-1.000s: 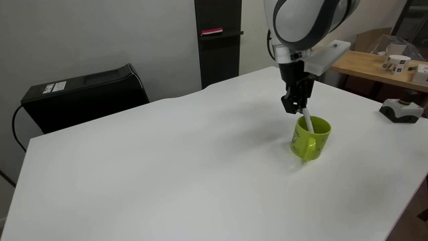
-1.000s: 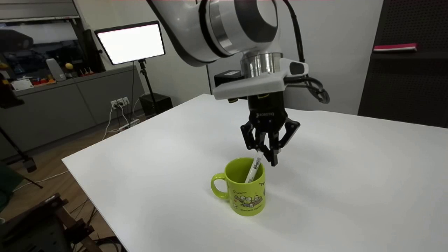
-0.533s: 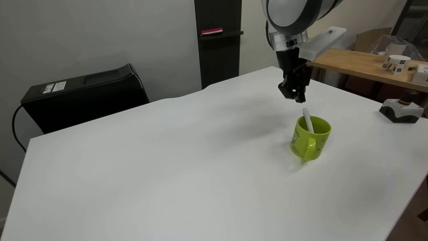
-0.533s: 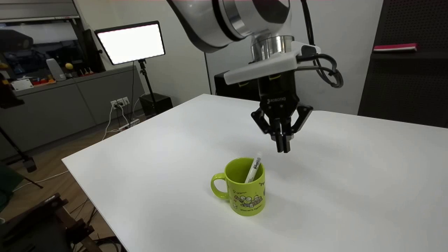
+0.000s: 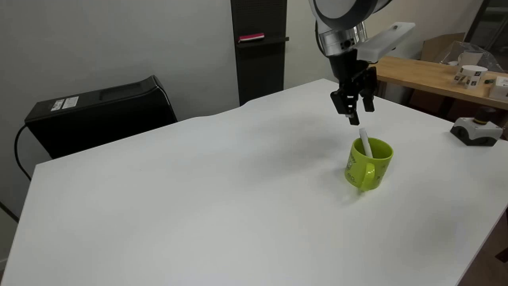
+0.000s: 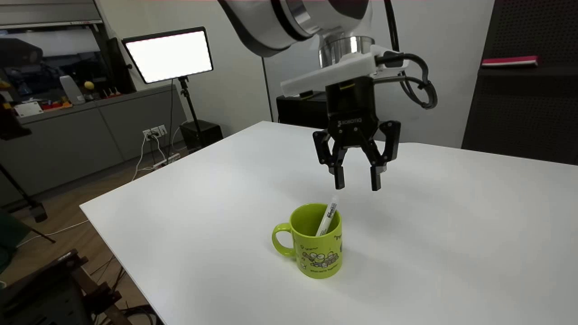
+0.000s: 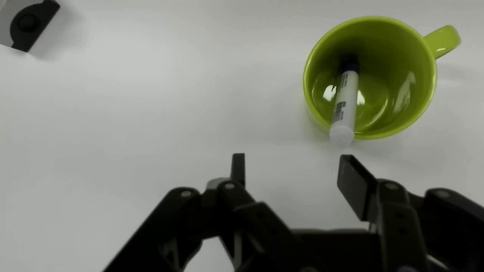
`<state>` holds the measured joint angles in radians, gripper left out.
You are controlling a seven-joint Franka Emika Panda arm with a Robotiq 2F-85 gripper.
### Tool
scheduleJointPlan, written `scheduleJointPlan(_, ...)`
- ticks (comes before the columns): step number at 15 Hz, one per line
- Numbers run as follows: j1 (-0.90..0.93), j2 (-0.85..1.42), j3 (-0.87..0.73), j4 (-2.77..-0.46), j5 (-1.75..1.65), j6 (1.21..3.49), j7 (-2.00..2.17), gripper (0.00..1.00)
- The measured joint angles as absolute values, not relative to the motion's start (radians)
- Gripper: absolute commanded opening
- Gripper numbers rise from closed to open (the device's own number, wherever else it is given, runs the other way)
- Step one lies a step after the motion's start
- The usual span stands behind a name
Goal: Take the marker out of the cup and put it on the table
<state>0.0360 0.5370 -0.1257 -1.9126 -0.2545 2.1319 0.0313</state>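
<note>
A lime-green cup (image 5: pixel 357 169) (image 6: pixel 318 259) (image 7: pixel 402 49) with a printed cartoon stands upright on the white table (image 5: pixel 190 198). The white marker (image 5: pixel 366 143) (image 6: pixel 328 219) (image 7: pixel 346 96) leans inside it, its pale top end poking above the rim and its dark end at the cup's bottom. In both exterior views my gripper (image 5: pixel 362 116) (image 6: pixel 357 188) hangs above the marker, apart from it. Its fingers are spread, with nothing between them. From the wrist view, the marker's top lies just beyond the right fingertip of the gripper (image 7: pixel 291 155).
A grey and black switch box (image 5: pixel 476 131) (image 7: pixel 28 24) sits near the table's edge. Behind the table is a black case (image 5: pixel 103 115). A wooden side table (image 5: pixel 420 77) holds white items. A lit panel lamp (image 6: pixel 169 55) stands beyond the table.
My gripper has risen off the marker's top. Its fingers were nearly shut a second ago and have since spread apart. Cup and marker stayed in place.
</note>
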Motion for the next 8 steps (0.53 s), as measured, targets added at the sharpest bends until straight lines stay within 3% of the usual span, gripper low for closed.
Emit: scheduleJointPlan(8,-0.016,0.512,-0.099,-1.967,-0.168,2.129,0.016,1.00)
